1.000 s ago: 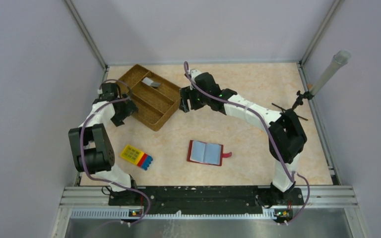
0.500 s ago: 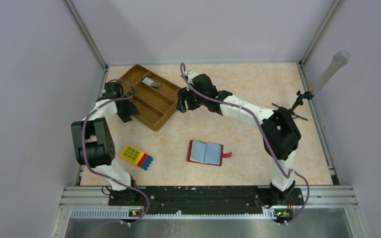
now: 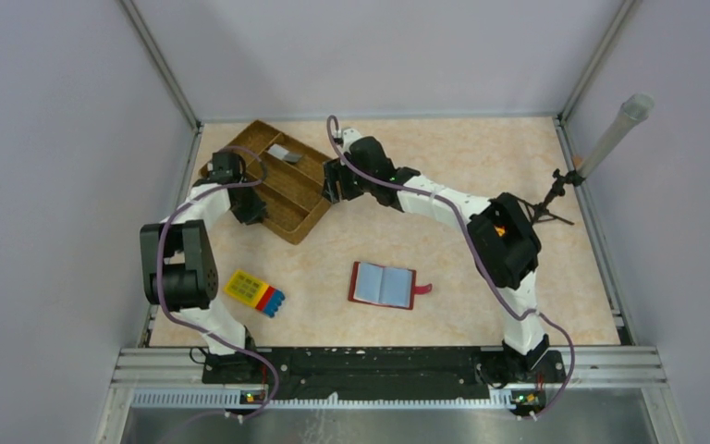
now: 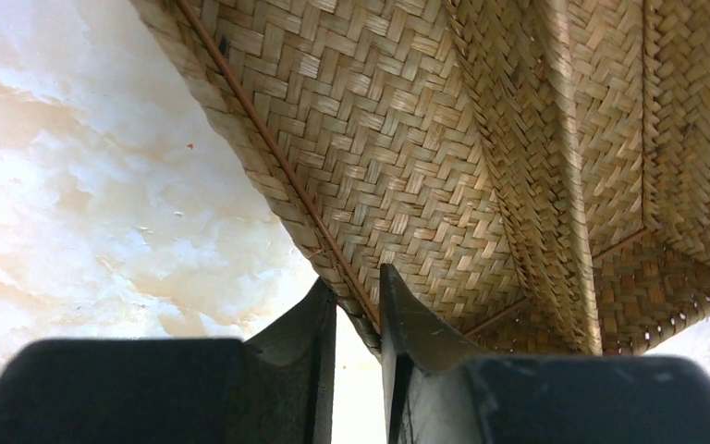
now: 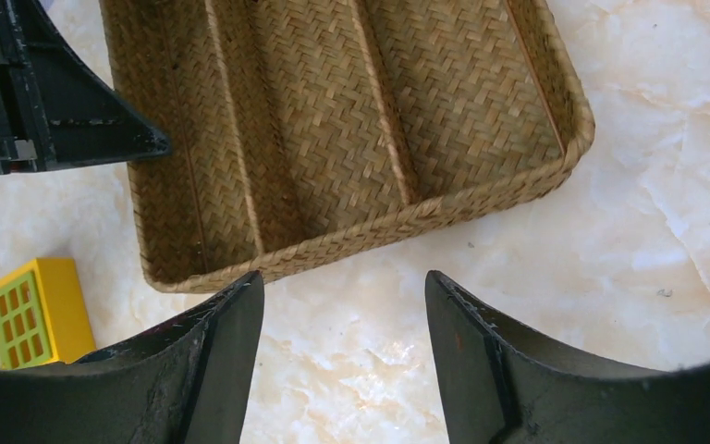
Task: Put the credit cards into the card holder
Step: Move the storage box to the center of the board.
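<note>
Two grey credit cards lie in the far compartment of a woven basket [image 3: 303, 225]; no other cards show. The card holder [image 3: 384, 285], a red wallet, lies open on the table with grey-blue pockets up. My left gripper [image 3: 246, 209] sits at the basket's near-left wall. In the left wrist view its jaws [image 4: 358, 305] pinch the basket [image 4: 407, 139] wall, one finger inside and one outside. My right gripper [image 3: 333, 181] hovers open by the basket's right side. In the right wrist view it [image 5: 342, 310] is over bare table, just off the rim [image 5: 407, 217].
A yellow-red-blue toy block [image 3: 254, 292] lies near the left arm's base and shows as a yellow corner [image 5: 37, 310] in the right wrist view. A grey tube on a stand [image 3: 610, 139] is at the far right. Walls enclose the table on three sides.
My left gripper moved right onto the basket's near-left wall and closed on it. The right gripper crept left toward the basket. The basket barely moved.
</note>
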`<state>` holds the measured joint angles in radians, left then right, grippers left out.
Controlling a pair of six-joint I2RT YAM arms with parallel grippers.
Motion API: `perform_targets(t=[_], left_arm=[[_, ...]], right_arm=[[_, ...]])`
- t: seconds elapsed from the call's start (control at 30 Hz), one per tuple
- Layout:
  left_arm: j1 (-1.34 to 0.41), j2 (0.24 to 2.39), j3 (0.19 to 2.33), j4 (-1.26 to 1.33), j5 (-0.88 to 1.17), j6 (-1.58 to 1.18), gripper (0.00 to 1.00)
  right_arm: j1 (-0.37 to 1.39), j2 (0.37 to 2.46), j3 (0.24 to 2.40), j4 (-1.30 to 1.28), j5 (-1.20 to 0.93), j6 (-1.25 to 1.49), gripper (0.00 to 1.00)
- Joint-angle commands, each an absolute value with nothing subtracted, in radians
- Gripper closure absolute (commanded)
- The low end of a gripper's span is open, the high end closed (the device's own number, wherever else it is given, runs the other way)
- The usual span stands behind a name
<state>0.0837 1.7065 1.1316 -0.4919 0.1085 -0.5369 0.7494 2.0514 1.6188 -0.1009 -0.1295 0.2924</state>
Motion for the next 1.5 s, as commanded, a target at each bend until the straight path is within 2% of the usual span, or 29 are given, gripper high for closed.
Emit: perform_targets(t=[0.0,0.1,0.3,0.57,0.83,1.0,1.23,1.47], left_arm=[[0.046,1.700,1.153,-0.494,0.111,-0.514,0.87],[0.015,1.702,1.146,-0.501,0.115,-0.513,0.93],[-0.059,1.703,1.144,-0.511,0.116,-0.511,0.95],[-0.118,1.716,1.153,-0.512,0.138,-0.514,1.00],[-0.139,1.725,1.161,-0.515,0.140,-0.514,1.00],[-0.143,1.731,1.167,-0.517,0.138,-0.514,1.00],[-0.149,1.741,1.176,-0.519,0.142,-0.514,1.00],[-0.158,1.747,1.179,-0.520,0.145,-0.513,1.00]], right_arm=[[0.742,2.071,1.673,-0.038,-0.100,0.300,0.36],[0.742,2.084,1.691,-0.033,-0.093,0.287,0.36],[0.742,2.130,1.756,-0.063,-0.068,0.267,0.33],[0.740,2.215,1.857,-0.091,0.019,0.212,0.24],[0.732,2.330,2.029,-0.193,0.154,0.163,0.22],[0.730,2.342,2.035,-0.183,0.188,0.138,0.22],[0.721,2.383,2.067,-0.170,0.190,0.119,0.20],[0.708,2.499,2.212,-0.248,0.135,0.104,0.20]])
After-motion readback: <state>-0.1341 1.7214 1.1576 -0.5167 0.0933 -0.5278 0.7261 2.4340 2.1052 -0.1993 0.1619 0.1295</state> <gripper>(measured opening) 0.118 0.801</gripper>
